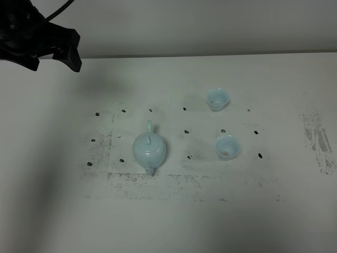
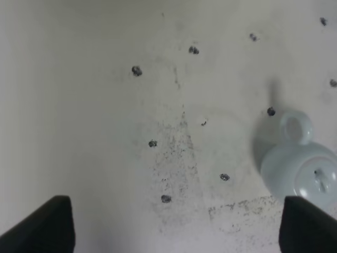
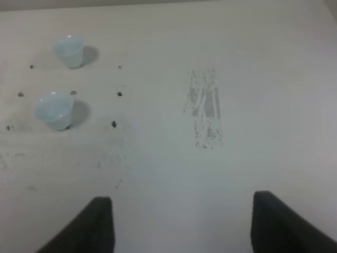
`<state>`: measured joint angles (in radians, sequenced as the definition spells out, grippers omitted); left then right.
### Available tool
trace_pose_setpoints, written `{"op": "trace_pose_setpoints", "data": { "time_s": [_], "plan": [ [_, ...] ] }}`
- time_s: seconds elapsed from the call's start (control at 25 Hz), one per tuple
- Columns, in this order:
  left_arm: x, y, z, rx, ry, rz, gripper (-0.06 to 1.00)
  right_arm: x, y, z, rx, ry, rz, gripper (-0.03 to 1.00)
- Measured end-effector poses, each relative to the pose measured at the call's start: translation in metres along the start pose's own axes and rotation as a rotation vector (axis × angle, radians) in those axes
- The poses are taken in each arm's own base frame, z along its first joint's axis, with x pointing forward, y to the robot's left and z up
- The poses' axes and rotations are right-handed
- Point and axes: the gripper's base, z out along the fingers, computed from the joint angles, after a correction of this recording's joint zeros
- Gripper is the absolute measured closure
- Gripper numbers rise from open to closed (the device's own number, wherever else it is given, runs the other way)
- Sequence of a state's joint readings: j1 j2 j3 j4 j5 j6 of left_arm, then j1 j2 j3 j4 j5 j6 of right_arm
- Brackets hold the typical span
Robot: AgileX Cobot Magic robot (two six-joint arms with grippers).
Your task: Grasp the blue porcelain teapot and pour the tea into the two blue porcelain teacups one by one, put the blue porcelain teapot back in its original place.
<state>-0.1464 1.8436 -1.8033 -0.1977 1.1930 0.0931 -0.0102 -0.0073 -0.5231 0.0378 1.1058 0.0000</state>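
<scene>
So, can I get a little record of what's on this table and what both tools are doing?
teapot: upright, lid on, untouched
far teacup: upright, right of teapot
near teacup: upright, apart from the far one
left tool: open, empty, clear of teapot
right tool: open, empty, away from both teacups
table: white, dark scuff marks

A white table [image 1: 52,211] fills the high view and meets a pale wall [image 1: 210,26] at twelve o'clock. Small black dots [image 1: 185,109] sit in three loose rows across the middle — the top row runs from ten o'clock to two. A speckled black band [image 1: 158,179] lies from seven to five o'clock, and a fainter speckled strip [image 1: 105,142] rises at nine. Well apart, at three o'clock, is a streaked grey scuff [image 1: 318,142] — in the right wrist view, smeared lines over black flecks.
</scene>
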Motion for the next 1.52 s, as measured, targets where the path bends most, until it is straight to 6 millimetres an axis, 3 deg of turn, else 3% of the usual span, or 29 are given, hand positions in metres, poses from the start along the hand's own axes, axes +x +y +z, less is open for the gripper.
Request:
{"op": "trace_pose_setpoints", "data": {
  "time_s": [0.12, 0.24, 0.4, 0.56, 0.8, 1.0, 1.12, 1.32, 1.52],
  "plan": [
    [0.002, -0.005, -0.010, 0.007, -0.023, 0.007, 0.19, 0.000, 0.000, 0.000, 0.000, 0.000, 0.000, 0.43],
    [0.012, -0.011, -0.007, 0.046, 0.005, 0.001, 0.19, 0.000, 0.000, 0.000, 0.000, 0.000, 0.000, 0.43],
    [0.025, -0.027, 0.016, 0.039, 0.096, 0.089, 0.19, 0.000, 0.000, 0.000, 0.000, 0.000, 0.000, 0.43],
    [0.021, -0.047, 0.046, 0.000, 0.166, 0.205, 0.19, 0.000, 0.000, 0.000, 0.000, 0.001, 0.000, 0.43],
    [-0.007, -0.069, 0.101, 0.000, 0.207, 0.285, 0.19, 0.000, 0.000, 0.000, 0.000, 0.001, 0.000, 0.43],
    [-0.041, -0.090, 0.127, 0.012, 0.129, 0.346, 0.19, 0.000, 0.000, 0.000, 0.000, 0.001, 0.000, 0.43],
    [-0.050, -0.102, 0.152, 0.020, 0.122, 0.371, 0.19, 0.000, 0.000, 0.000, 0.000, 0.001, 0.000, 0.43],
    [-0.044, -0.113, 0.194, 0.026, 0.185, 0.399, 0.19, 0.000, 0.000, 0.000, 0.000, 0.001, 0.000, 0.43],
    [-0.041, -0.113, 0.206, 0.025, 0.206, 0.407, 0.19, 0.000, 0.000, 0.000, -0.001, 0.001, 0.000, 0.43]
  ]
}}
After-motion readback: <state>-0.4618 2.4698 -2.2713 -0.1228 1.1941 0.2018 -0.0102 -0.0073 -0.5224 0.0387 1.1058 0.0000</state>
